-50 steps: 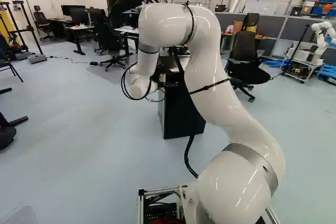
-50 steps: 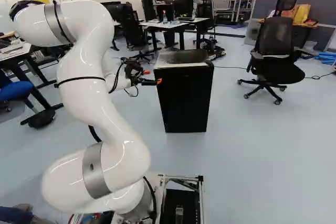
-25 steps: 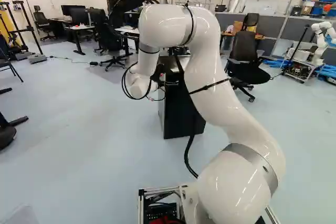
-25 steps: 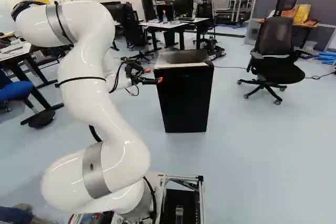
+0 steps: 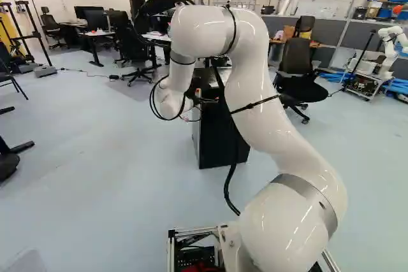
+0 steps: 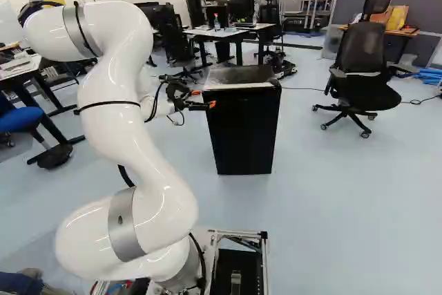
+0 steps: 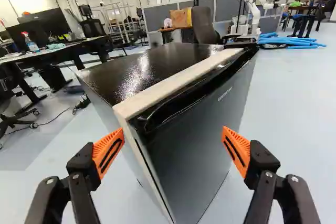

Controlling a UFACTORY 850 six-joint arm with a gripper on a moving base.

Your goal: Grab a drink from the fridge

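Two orange pads (image 7: 108, 153) face the black fridge (image 7: 197, 140) in the wrist view, gripper (image 6: 204, 99) spread wide. The left base view barely shows them.

Floor (image 6: 345, 205) is pale blue-gray & smooth. Blk fridge (image 6: 245, 126) stands upright on it, approx. mid right base view. 1 blk office chair (image 6: 362, 53) on castors stands on floor at right of same view, well apart from fridge. Thin dk cable (image 6: 304, 88) lies betw. them. Blue tubes (image 7: 289, 41) lie in loose pile on floor, beyond fridge. Desk (image 7: 58, 51) beyond fridge has its legs on floor, w/ spray bottle (image 7: 30, 44) on top.
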